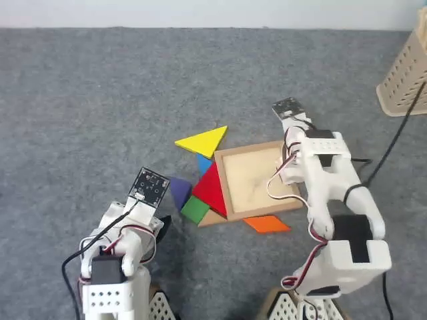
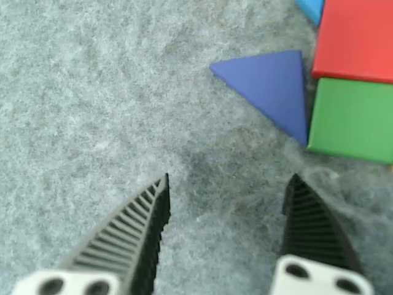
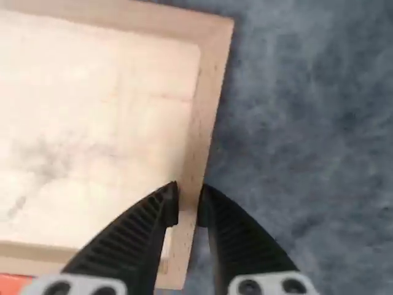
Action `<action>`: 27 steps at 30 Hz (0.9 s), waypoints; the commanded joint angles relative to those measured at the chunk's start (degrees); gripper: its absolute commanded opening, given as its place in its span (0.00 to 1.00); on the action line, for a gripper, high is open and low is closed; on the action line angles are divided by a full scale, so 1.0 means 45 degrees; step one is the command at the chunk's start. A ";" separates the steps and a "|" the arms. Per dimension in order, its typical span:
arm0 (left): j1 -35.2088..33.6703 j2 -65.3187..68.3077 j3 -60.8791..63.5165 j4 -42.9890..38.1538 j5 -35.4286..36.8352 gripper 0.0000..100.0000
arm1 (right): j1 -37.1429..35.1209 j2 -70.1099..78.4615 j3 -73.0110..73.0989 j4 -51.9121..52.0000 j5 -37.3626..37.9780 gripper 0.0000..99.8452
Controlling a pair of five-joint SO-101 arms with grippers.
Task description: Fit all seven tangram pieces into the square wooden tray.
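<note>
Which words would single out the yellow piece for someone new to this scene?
Start at the square wooden tray on the grey carpet. Off its far left corner lies the yellow triangle, farthest of the pieces from the arms. It is the only yellow one among them.

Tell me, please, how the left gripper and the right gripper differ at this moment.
The left gripper is open; the right gripper is closed on the tray rim. The left hangs over bare carpet beside the blue triangle; the right sits at the tray's edge. Both are black and ribbed, holding no puzzle piece.
</note>
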 commanded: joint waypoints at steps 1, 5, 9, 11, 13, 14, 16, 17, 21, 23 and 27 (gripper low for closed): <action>0.0078 -0.0195 -0.0127 -0.0039 -0.0039 0.28 | -0.0264 -0.0283 -0.0195 0.0518 -0.0586 0.10; -0.0039 -0.0195 -0.0127 -0.0469 -0.0059 0.28 | -0.0303 -0.0283 -0.0977 0.1768 -0.0860 0.20; -0.0527 -0.0195 -0.0127 -0.0860 -0.0078 0.28 | -0.0322 -0.0752 -0.1602 0.2256 -0.1563 0.18; -0.0625 -0.0195 -0.0127 -0.1153 -0.0098 0.28 | -0.0322 -0.1651 -0.1582 0.2295 -0.1817 0.13; -0.0625 -0.0195 -0.0127 -0.1465 -0.0586 0.28 | -0.0244 -0.2823 -0.1407 0.2452 -0.1836 0.08; -0.0645 -0.0195 -0.0127 -0.1563 -0.1016 0.28 | -0.0225 -0.3507 -0.1270 0.2569 -0.1836 0.06; -0.0645 -0.0195 -0.0127 -0.1543 -0.1778 0.28 | -0.0225 -0.4874 -0.0781 0.2764 -0.1797 0.02; -0.0645 -0.0195 -0.0127 -0.1582 -0.1856 0.28 | -0.0244 -0.5519 -0.0410 0.2784 -0.1739 0.01; -0.1973 -0.0156 -0.0733 -0.2579 -0.1485 0.28 | -0.0225 -0.7726 0.1582 0.2706 -0.0918 0.01; -0.2520 -0.0117 -0.1299 -0.2618 -0.1680 0.28 | -0.0205 -0.8664 0.2911 0.2589 0.0137 0.01; -0.2930 0.1192 -0.2745 -0.2637 -0.2012 0.28 | 0.0244 -1.0266 0.5646 0.1788 0.0781 0.01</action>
